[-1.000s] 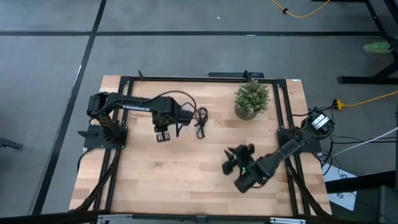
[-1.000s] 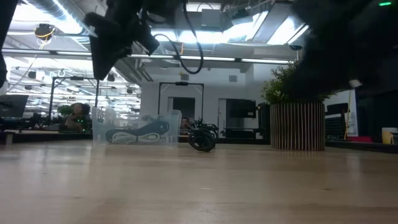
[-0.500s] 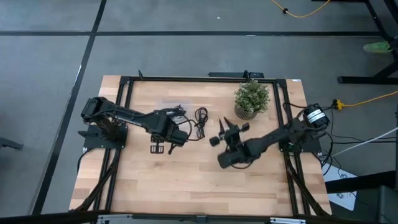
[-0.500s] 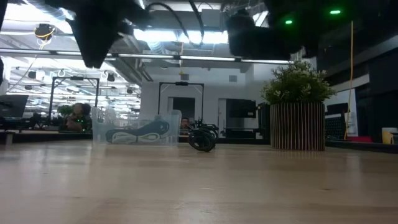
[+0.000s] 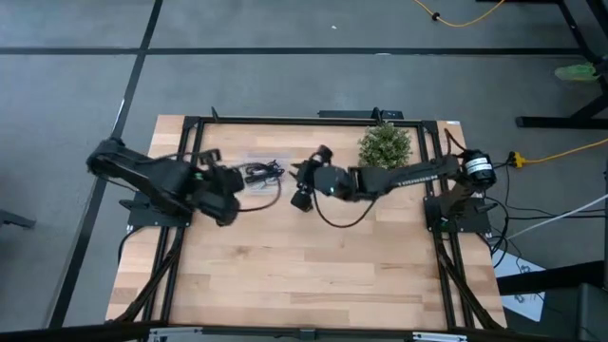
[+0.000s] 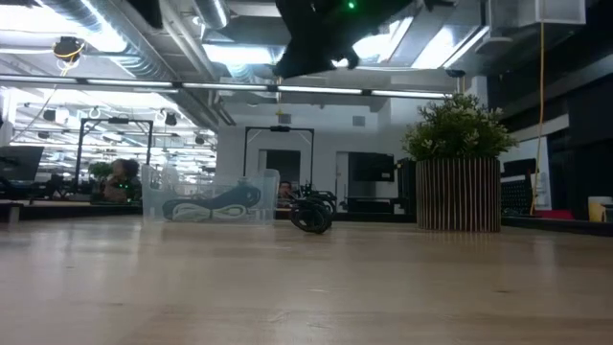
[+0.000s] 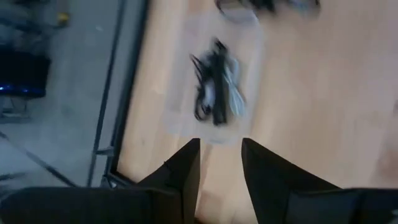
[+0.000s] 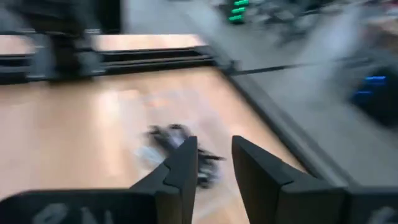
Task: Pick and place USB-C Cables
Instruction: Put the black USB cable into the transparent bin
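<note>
- High view: your right claw [image 5: 302, 190] hung over the back of the desk [image 5: 304, 275], above where the loose black cable lay; the left claw [image 5: 224, 193] was moving just beside the clear tray [image 5: 249, 160].
- Low view: that black cable [image 6: 311, 217] sat coiled on the desk, beside the tray holding other cables.
- Left wrist view: fingers slightly parted, empty, cables [image 7: 216, 84] ahead.
- Right wrist view: fingers narrowly parted, empty. You needed to spread them, centre over the coil, then descend straight.
</note>
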Controlling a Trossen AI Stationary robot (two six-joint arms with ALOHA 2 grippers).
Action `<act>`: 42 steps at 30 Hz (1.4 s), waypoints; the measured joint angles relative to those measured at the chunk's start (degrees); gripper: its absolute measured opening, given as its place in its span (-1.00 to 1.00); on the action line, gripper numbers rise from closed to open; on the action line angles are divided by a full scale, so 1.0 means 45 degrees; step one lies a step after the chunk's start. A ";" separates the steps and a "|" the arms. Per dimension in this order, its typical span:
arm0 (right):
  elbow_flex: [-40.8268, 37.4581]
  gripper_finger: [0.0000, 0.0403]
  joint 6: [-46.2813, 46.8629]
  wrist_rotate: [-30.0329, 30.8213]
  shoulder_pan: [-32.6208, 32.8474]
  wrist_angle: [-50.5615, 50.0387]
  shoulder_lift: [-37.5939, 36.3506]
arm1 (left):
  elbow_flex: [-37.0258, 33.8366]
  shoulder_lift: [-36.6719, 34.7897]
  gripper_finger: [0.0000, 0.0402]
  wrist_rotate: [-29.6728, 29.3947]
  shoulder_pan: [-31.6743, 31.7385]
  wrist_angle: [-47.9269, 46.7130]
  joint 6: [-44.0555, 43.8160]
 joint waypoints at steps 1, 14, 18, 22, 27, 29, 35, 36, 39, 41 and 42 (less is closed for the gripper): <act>0.0223 -0.47 0.0064 -0.0768 -0.0173 -0.0287 0.0000 | 0.0000 -0.0252 -0.45 -0.0347 -0.0129 0.0035 -0.0466; 0.0701 -0.47 0.5865 -0.3065 -0.0861 -0.5052 0.0345 | -0.4136 -0.2232 -0.45 -0.1892 -0.1525 0.2660 -0.3035; 0.0703 -0.47 0.6558 -0.3031 -0.0471 -0.5291 0.0664 | -0.5825 -0.2166 -0.45 -0.1898 -0.1540 0.4869 -0.3027; 0.0699 -0.47 0.6795 -0.3035 0.0040 -0.5251 0.1181 | -0.7189 -0.2155 -0.45 -0.1835 -0.1540 0.7261 -0.3031; 0.0699 -0.47 0.6785 -0.2216 0.0364 -0.4690 0.2060 | -0.8059 -0.2155 -0.45 -0.1700 -0.1628 0.8699 -0.3053; 0.0699 -0.47 0.6785 -0.1438 0.0376 -0.4532 0.2455 | -0.8206 -0.2150 -0.45 -0.1633 -0.1628 0.9130 -0.3061; 0.0689 -0.47 0.6785 0.0677 0.0159 -0.4427 0.3264 | -0.8325 -0.2150 -0.45 -0.1336 -0.1628 1.0099 -0.2993; 0.0689 -0.47 0.6781 0.0928 0.0100 -0.4319 0.3316 | -0.8325 -0.2150 -0.45 -0.1290 -0.1628 1.0137 -0.2966; 0.0689 -0.47 0.6733 0.1329 -0.0046 -0.4284 0.3327 | -0.8325 -0.2150 -0.45 -0.1271 -0.1628 1.0132 -0.2964; 0.0689 -0.47 0.6621 0.1341 -0.0177 -0.4304 0.3327 | -0.8325 -0.2150 -0.45 -0.1271 -0.1628 1.0132 -0.2963; 0.0689 -0.47 0.6442 0.1299 -0.0238 -0.4344 0.3327 | -0.8325 -0.2150 -0.45 -0.1271 -0.1628 1.0132 -0.2964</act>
